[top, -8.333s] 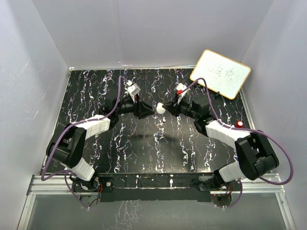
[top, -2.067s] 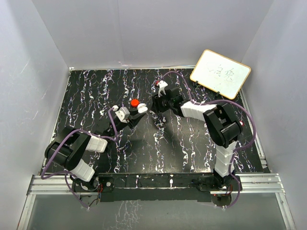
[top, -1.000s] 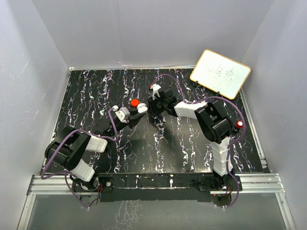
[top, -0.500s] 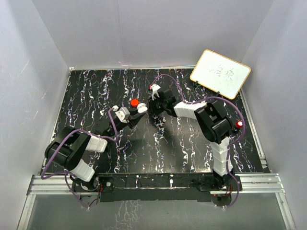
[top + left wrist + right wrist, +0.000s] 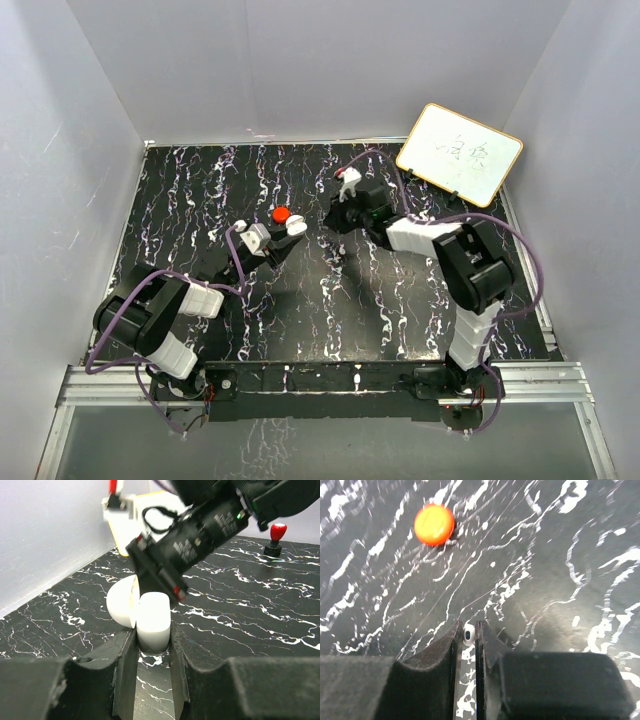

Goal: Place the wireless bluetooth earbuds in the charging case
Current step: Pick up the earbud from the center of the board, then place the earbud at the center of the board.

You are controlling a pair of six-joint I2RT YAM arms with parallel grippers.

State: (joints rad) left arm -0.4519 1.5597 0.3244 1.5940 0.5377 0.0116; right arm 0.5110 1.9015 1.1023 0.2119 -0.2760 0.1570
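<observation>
My left gripper [image 5: 152,636] is shut on the white charging case [image 5: 153,619], which it holds upright well above the table with its lid [image 5: 121,607] swung open to the left. From above, the case [image 5: 297,228] sits at the left gripper [image 5: 290,232] tip, left of centre. My right gripper [image 5: 467,631] is shut on one tiny wireless bluetooth earbud [image 5: 468,633], pale with a dark oval spot, pinched at the very fingertips above the marble table. The right gripper [image 5: 337,216] hangs just right of the case. Any other earbud is out of view.
A red round puck [image 5: 281,214] lies on the black marble table [image 5: 200,190] just behind the case, also the puck [image 5: 434,524] ahead of my right fingers. A whiteboard [image 5: 460,153] leans at the back right. A red knob [image 5: 277,531] stands far right.
The right gripper has closed on the earbud and pulled back to the right, away from the case. The left gripper and case have shifted left and turned, and are now still.
</observation>
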